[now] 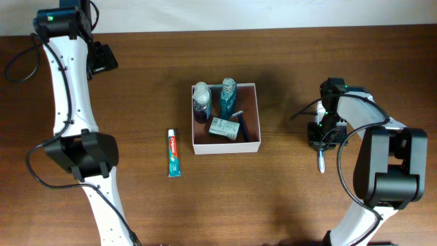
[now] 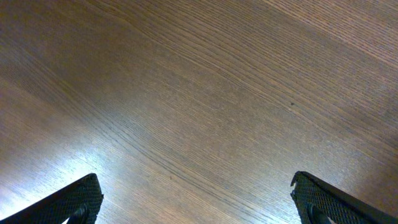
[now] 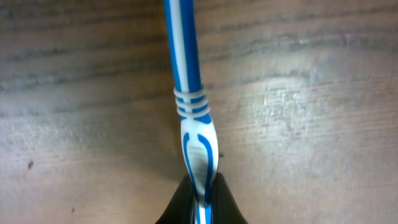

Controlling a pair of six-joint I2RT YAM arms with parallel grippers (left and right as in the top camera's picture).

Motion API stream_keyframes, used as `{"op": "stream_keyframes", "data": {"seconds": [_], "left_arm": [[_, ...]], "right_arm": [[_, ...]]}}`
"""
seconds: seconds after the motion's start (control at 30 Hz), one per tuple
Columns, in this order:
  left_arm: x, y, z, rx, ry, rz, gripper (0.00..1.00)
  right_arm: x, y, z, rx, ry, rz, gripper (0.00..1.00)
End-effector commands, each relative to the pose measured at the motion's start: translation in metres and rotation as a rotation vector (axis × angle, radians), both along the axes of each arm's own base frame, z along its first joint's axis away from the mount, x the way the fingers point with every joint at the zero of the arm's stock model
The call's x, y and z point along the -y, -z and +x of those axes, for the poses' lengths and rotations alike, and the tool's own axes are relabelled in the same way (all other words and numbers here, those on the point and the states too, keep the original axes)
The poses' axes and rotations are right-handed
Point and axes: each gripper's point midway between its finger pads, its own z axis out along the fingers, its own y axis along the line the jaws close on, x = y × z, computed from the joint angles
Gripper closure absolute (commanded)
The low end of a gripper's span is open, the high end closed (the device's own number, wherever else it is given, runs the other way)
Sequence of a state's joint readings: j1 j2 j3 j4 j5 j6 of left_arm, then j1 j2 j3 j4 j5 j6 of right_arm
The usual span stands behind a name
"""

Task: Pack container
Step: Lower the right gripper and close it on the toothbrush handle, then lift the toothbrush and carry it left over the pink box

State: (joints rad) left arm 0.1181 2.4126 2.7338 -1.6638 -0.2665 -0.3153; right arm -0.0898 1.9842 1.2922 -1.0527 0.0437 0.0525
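- The left gripper [image 2: 199,196] hangs over bare wooden table [image 1: 136,205] at the far left. Its jaws are spread wide and there is nothing between them.
- A toothpaste tube [image 1: 174,153] lies flat on the table left of the box and apart from it, lengthwise near to far.
- The container [image 1: 227,147] sits at the table's centre, a square shallow box with thin white walls and a reddish-brown floor.
- Inside it, a dark bottle [image 1: 201,102] and a teal bottle [image 1: 227,98] lie along the far side. A green-and-white soap box [image 1: 222,128] sits nearer, and a blue razor [image 1: 240,123] lies just right of that.
- The near part of the floor is largely taken up, with only a thin strip free along the near wall and a little space at the left.
- The box looks light, and its walls probably flex. A nudge on the rim would likely slide it, so items are best lowered in from above. If it must be moved, pinching one wall near a corner seems safest.
- The right gripper [image 3: 200,202] is low over the table, well right of the box. Its jaws are pinched shut on a blue-and-white toothbrush [image 3: 186,74].
- The grip is on the handle, and the rest of the brush runs out ahead of the fingers, just above the wood or on it.
- The toothbrush should be light and stiff, but its smooth, narrow handle could swivel in so small a pinch.
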Motion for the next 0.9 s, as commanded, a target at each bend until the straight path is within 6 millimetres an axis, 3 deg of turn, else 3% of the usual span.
{"op": "stream_keyframes", "data": {"seconds": [0.0, 0.2, 0.43, 0.6, 0.77, 0.87], "left_arm": [[-0.001, -0.002, -0.001, 0.003, -0.015, 0.005, 0.01], [-0.001, -0.002, -0.001, 0.003, -0.015, 0.005, 0.01], [-0.001, -0.002, -0.001, 0.003, -0.015, 0.005, 0.01], [-0.001, -0.002, -0.001, 0.003, -0.015, 0.005, 0.01], [-0.001, -0.002, -0.001, 0.003, -0.015, 0.005, 0.01], [-0.001, -0.002, -0.001, 0.003, -0.015, 0.005, 0.01]], "right_arm": [[-0.005, -0.014, 0.015, 0.022, 0.009, 0.026, 0.96], [-0.021, -0.064, 0.032, 0.036, 0.024, 0.126, 0.96], [-0.074, -0.123, 0.06, 0.137, 0.055, 0.441, 0.96], [-0.114, -0.139, 0.069, 0.175, 0.024, 0.61, 0.96], [-0.168, -0.154, 0.068, 0.186, -0.055, 0.76, 0.96], [-0.19, -0.156, 0.073, 0.182, -0.013, 0.769, 0.96]]}}
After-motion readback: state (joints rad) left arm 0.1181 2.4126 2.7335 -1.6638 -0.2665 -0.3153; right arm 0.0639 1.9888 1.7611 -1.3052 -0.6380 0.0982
